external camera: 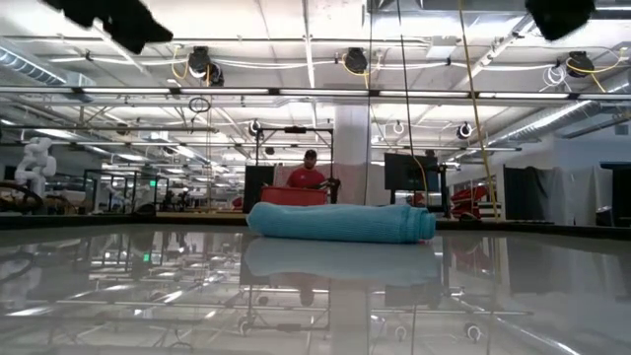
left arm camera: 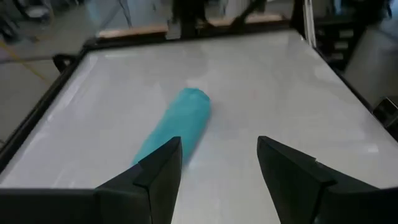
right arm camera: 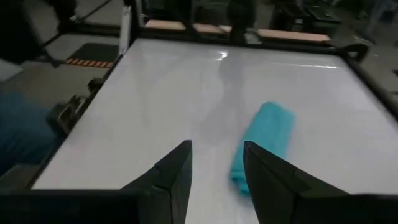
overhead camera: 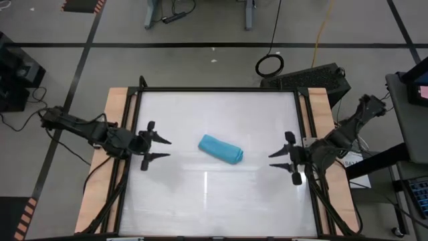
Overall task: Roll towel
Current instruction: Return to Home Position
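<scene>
The turquoise towel (overhead camera: 221, 149) lies rolled into a short cylinder on the white tabletop (overhead camera: 200, 114) near its middle, resting on its side. It also shows in the low view (external camera: 340, 222), the left wrist view (left arm camera: 177, 127) and the right wrist view (right arm camera: 264, 143). My left gripper (overhead camera: 164, 148) is open at the table's left side, apart from the roll. My right gripper (overhead camera: 273, 159) is open at the table's right side, also apart from the roll.
A dark frame (overhead camera: 214, 89) and wooden side boards (overhead camera: 115, 114) border the tabletop. Bare tabletop lies around the roll on all sides. A person in red (external camera: 308, 176) stands far behind the table in the room.
</scene>
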Controlling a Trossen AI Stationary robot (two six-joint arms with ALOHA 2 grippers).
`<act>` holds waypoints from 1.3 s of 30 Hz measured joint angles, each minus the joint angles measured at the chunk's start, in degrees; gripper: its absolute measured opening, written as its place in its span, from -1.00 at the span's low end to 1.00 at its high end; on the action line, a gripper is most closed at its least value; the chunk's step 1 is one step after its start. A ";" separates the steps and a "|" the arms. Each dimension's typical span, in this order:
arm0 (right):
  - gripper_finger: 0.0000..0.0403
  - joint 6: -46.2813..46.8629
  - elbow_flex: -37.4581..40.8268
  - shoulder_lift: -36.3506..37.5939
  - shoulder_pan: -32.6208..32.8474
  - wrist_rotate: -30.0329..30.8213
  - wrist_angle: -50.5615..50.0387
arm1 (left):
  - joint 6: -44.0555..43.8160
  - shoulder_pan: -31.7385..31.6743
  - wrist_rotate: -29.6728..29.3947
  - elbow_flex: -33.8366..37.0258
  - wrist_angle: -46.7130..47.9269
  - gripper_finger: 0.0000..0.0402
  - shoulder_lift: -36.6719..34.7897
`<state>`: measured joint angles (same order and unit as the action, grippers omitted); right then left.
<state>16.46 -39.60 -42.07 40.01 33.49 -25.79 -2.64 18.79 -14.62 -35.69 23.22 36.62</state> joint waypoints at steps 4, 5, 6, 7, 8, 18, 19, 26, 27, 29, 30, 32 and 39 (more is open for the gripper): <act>-0.33 -3.52 9.91 4.41 1.55 -0.68 7.75 | -2.72 0.51 -2.08 10.33 -8.93 0.07 -5.38; -0.33 -4.55 12.10 5.55 1.70 -0.76 10.13 | -3.41 0.50 -2.69 12.58 -10.58 0.07 -6.74; -0.33 -5.55 14.21 6.73 1.90 -0.75 12.91 | -4.19 0.50 -3.34 14.78 -12.33 0.07 -8.23; -0.33 -6.51 16.17 7.88 2.06 -0.78 15.25 | -4.41 0.50 -4.14 16.95 -14.27 0.07 -9.75; -0.33 -7.39 18.03 9.12 2.25 -0.82 17.28 | -4.42 0.50 -4.74 19.05 -16.79 0.07 -11.14; -0.33 -13.37 31.31 25.09 2.86 -0.84 25.27 | -3.05 0.48 -7.44 31.96 -27.62 0.07 -22.44; -0.33 -14.79 32.35 26.78 2.86 -0.83 26.40 | -3.06 0.48 -7.95 32.97 -28.96 0.07 -23.20; -0.33 -20.53 36.86 37.19 2.84 -3.30 27.28 | -5.58 0.48 -14.88 35.28 -28.43 0.07 -25.60; -0.33 -20.65 37.31 38.23 2.84 -4.03 27.08 | -5.99 0.48 -15.75 35.28 -28.34 0.07 -25.60; -0.33 -20.98 37.78 39.79 2.84 -5.73 26.92 | -7.03 0.48 -16.95 35.28 -28.67 0.07 -25.60; -0.33 -21.04 37.76 40.24 2.84 -7.10 27.18 | -7.98 0.48 -17.60 35.28 -28.80 0.07 -25.60; -0.33 -21.10 37.76 41.19 2.86 -8.68 27.07 | -9.85 0.48 -18.43 35.28 -28.89 0.07 -25.60; -0.33 -18.16 37.76 41.98 2.86 -9.40 26.95 | -14.42 0.48 -13.57 35.31 -28.74 0.07 -25.58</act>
<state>-1.70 -1.85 -0.10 42.87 24.09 1.16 -17.05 19.27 -28.19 -0.38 -5.52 11.05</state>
